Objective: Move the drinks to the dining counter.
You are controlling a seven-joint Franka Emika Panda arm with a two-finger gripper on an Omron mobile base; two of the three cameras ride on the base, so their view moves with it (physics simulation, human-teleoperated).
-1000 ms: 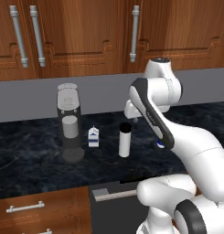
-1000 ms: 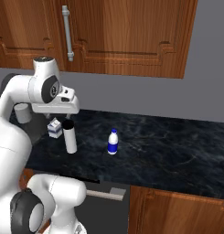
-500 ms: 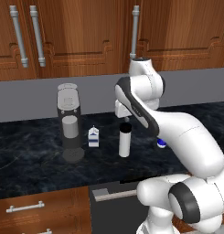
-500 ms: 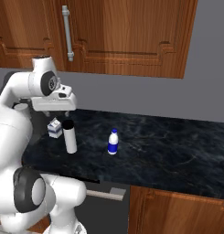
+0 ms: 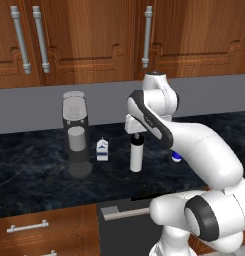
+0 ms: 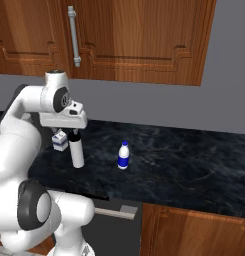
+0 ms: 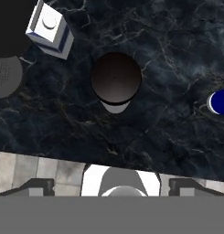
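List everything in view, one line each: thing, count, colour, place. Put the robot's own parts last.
Tall cylinder: one, white with black cap, upright on the counter, just ahead of the gripper.
Gabled carton: one, white and blue, between the coffee machine and the cylinder.
Small bottle: one, white with blue label, upright, on the cylinder's far side from the carton.
Coffee machine: one, black and grey, beside the carton.
Counter: one, black marble with faint white veins, beneath the cupboards.
Wall cupboards: brown wood, silver bar handles, above the counter.
Drawers: brown wood, silver handles, under the counter.
Gripper: one, dark fingers, open, poised just short of the cylinder.
Arm: one, white with dark joints.
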